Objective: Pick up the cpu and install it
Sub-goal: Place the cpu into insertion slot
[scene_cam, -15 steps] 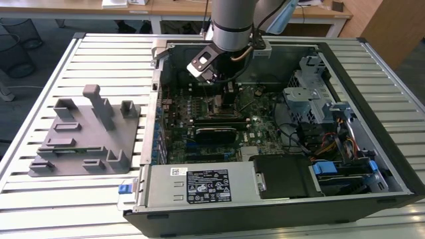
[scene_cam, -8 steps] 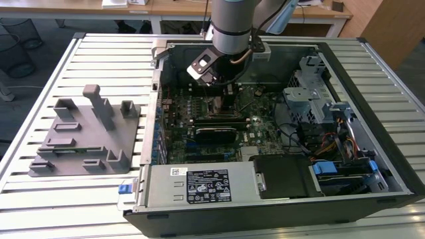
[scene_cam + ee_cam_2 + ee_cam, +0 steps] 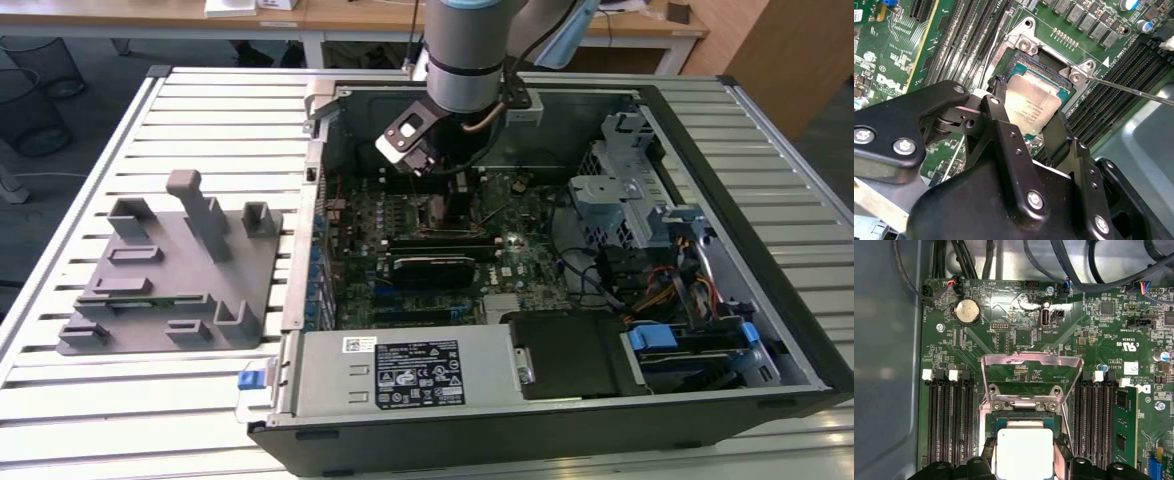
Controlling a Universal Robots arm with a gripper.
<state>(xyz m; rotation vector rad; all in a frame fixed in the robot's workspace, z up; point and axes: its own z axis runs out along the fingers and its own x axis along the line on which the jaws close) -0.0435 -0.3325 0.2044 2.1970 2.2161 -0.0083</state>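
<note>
Holding the cpu (image 3: 1034, 105) by two opposite edges, my gripper (image 3: 1026, 114) clenched on it | location: over the open socket (image 3: 1021, 421), mid-motherboard (image 3: 1004, 340) | handling, judged: light, stiff, slick-topped, fragile underneath; edge grip only.

The cpu (image 3: 1025, 452) has a smooth, pale metal top. The gripper (image 3: 1026, 107) looks matt black, the socket frame (image 3: 1029, 360) shiny metal.
</note>
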